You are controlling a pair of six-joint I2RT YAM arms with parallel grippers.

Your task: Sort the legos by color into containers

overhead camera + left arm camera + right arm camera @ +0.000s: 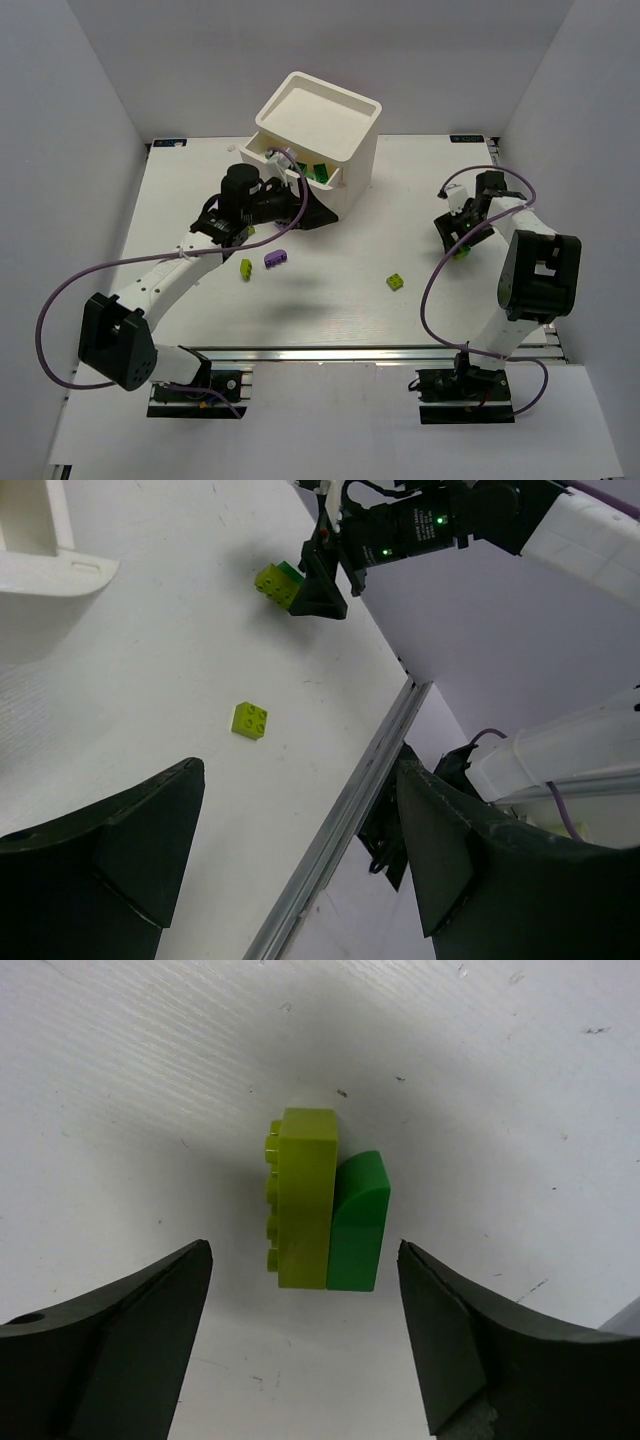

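The white chest (330, 120) stands at the back centre with one drawer (262, 152) pulled out; green legos (320, 172) lie in it. My left gripper (310, 210) is open and empty just in front of the chest; in its wrist view (300, 780) nothing is between the fingers. My right gripper (462, 238) is open over a lime brick (305, 1198) lying side by side with a green brick (358, 1222) on the table; its fingers (150, 1320) straddle the pair's near end without touching. The pair (278, 583) also shows in the left wrist view.
Loose on the table are a lime lego (246, 268), a purple lego (276, 259) and another lime lego (396, 283), also seen in the left wrist view (250, 720). The table's front rail (350, 810) runs near it. Purple cables loop beside both arms.
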